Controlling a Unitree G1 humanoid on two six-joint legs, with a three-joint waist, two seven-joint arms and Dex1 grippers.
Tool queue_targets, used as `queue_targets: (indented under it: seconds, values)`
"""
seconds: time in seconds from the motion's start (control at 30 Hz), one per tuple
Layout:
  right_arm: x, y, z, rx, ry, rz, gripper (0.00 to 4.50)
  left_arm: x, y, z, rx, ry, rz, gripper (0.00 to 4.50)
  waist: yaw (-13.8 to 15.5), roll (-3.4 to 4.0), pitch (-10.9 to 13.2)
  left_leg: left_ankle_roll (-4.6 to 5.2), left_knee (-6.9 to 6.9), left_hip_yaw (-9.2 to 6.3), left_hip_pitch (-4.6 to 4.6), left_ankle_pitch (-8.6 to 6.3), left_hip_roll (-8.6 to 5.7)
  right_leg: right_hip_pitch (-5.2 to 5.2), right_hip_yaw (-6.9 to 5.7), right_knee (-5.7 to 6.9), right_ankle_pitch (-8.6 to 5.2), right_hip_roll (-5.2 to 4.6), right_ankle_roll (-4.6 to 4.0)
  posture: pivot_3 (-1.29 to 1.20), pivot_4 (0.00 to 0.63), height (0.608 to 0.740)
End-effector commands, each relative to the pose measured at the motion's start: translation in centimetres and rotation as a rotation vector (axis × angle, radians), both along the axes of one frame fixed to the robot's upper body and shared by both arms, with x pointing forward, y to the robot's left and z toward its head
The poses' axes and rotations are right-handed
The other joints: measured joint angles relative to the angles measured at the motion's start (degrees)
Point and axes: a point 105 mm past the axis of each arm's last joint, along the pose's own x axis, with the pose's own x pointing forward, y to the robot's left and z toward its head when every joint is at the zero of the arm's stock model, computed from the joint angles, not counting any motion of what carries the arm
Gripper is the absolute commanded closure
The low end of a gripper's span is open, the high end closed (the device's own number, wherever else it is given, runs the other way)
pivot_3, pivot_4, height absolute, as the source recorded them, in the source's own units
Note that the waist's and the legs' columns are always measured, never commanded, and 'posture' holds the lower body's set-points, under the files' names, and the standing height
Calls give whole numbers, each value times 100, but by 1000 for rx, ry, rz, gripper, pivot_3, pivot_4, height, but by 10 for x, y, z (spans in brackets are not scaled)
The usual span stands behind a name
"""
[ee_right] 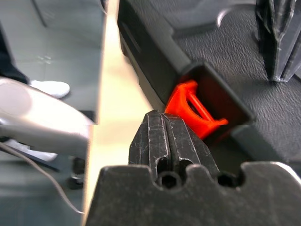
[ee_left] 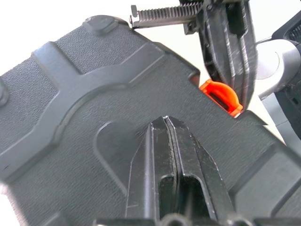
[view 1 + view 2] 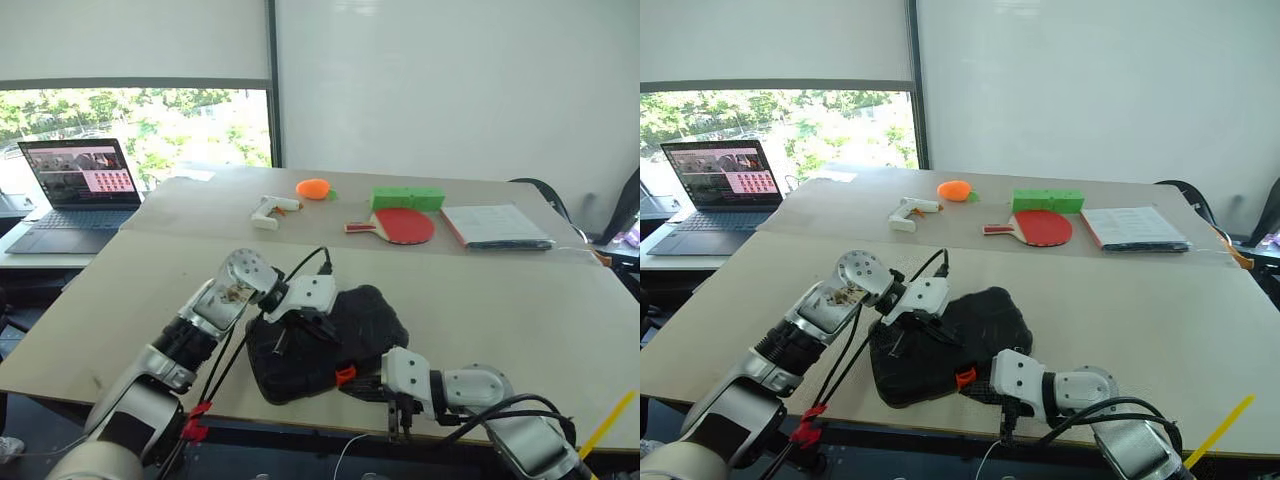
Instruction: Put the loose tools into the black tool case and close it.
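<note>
Both grippers pinched shut, empty: right gripper (image 1: 165, 123) sits just beside the orange latch (image 1: 195, 110), left gripper (image 2: 164, 123) presses the black tool case (image 3: 320, 345) lid

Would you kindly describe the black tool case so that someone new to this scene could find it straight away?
Start at the big beige table and look to its near edge, where both arms meet. The black tool case lies there closed, a dark moulded shell with rounded corners. Its small orange latch on the near side sets it apart; the red paddle and green block lie far across the table.
</note>
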Motion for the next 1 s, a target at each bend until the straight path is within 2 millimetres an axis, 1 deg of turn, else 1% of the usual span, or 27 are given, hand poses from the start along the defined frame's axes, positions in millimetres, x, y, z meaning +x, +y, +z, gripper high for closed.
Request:
queue_targets:
  seconds: [0.03, 0.13, 0.23, 0.37, 0.43, 0.5, 0.53, 0.57, 0.6, 0.63, 0.67, 0.7, 0.73, 0.8, 0.83, 0.87, 0.9, 1.0]
  values:
    - [22, -9, 7, -3, -116, -100, 4500, -5, 2, -16, 49, 52, 1, 4452, 1, 2, 0, -1, 0, 2, -4, 1, -1, -6, 4, 2, 0, -1, -1, 0, 150, 736]
    - [24, -10, 7, 23, -111, -121, 4500, -4, 2, -16, 49, 52, 4, 4452, 1, 2, -1, -1, -3, 5, -9, 1, 1, -13, 9, 4, 0, 4, -5, 0, 150, 736]
    - [18, -11, 9, 46, -85, -108, 4500, -3, 3, -17, 49, 46, 10, 4452, 1, 2, -1, -1, -7, 3, -11, 1, 4, -15, 10, 3, 3, 9, -15, 0, 150, 736]
    - [-5, -19, 13, 50, 5, -39, 4500, 4, 3, -9, 3, 64, 56, 4452, 36, 2, 0, -1, -7, 3, -17, 0, 2, -18, 11, 2, 3, 8, -16, 0, 150, 736]
    - [-15, -31, 19, 37, 65, -28, 4500, 14, -1, 8, -86, 86, 123, 4452, 40, 3, 0, 0, -9, 1, -21, -1, 2, -17, 9, -2, 2, 6, -18, 0, 150, 736]
    - [-19, -45, 28, 24, 98, -37, 3918, 29, -1, 28, -183, 106, 217, 3944, 43, 3, 4, 1, -9, -1, -27, -1, 0, -21, 8, -3, 2, 4, -18, 0, 150, 736]
    - [-18, -53, 34, 28, 115, -56, 3679, 35, 3, 38, -216, 130, 261, 3724, 39, -2, 8, 1, -8, -6, -34, -1, -2, -26, 5, -2, 2, 3, -18, 0, 150, 736]
    - [-18, -60, 42, 33, 126, -69, 3305, 38, 8, 46, -236, 151, 279, 3304, 32, -5, 14, 1, -8, -8, -38, -1, -1, -29, 3, -2, 1, 4, -16, 0, 150, 736]
    - [-16, -65, 49, 38, 128, -79, 2986, 40, 14, 52, -247, 154, 287, 2972, 17, -4, 20, 1, -6, -10, -42, -1, 0, -33, 1, -2, 1, 5, -15, 0, 150, 736]
    - [-13, -74, 59, 40, 127, -99, 2646, 42, 25, 58, -257, 139, 309, 2588, 3, -4, 21, 1, -7, -10, -46, -1, 0, -38, 2, -2, 1, 5, -15, 0, 150, 736]
    - [-10, -85, 73, 43, 119, -119, 2268, 42, 40, 66, -260, 122, 328, 2208, -9, -3, 21, 1, -11, -11, -45, -1, 1, -39, 2, -2, 1, 8, -16, 0, 150, 736]
    - [-7, -94, 86, 46, 115, -137, 1969, 40, 55, 72, -260, 108, 342, 1862, -40, 12, 31, 1, -12, -13, -43, -2, 5, -38, 3, -3, 0, 12, -19, 0, 150, 736]
    - [-6, -102, 97, 50, 114, -149, 1607, 38, 68, 78, -263, 101, 356, 1459, -76, 28, 44, 1, -18, -14, -45, -2, 6, -45, 10, -3, 0, 12, -22, 0, 150, 736]
    - [-4, -118, 119, 57, 117, -175, 975, 30, 97, 90, -277, 96, 411, 846, -118, 34, 50, 2, -28, -25, -44, -2, 6, -51, 14, -2, 10, 13, -43, 0, 150, 736]
    - [-4, -125, 127, 62, 123, -184, 598, 26, 108, 94, -282, 91, 438, 445, -123, 35, 52, 2, -39, -30, -42, -2, 7, -53, 12, -3, 7, 14, -47, 0, 150, 736]
    - [-5, -135, 138, 62, 139, -196, 301, 19, 128, 100, -291, 92, 486, 171, -111, 35, 53, 2, -52, -35, -41, -2, 7, -56, 11, -3, 5, 12, -50, 0, 150, 736]
    - [-6, -141, 144, 64, 151, -203, 61, 13, 139, 104, -295, 92, 516, 6, -108, 38, 60, 2, -56, -37, -41, -2, 6, -55, 0, -5, 4, 13, -52, 0, 150, 736]
    - [-9, -154, 156, 71, 179, -216, 61, -6, 165, 111, -324, 89, 603, 6, -81, 37, 62, 2, -73, -37, -63, -2, 4, -86, 0, -4, 1, 2, -56, 0, 150, 736]
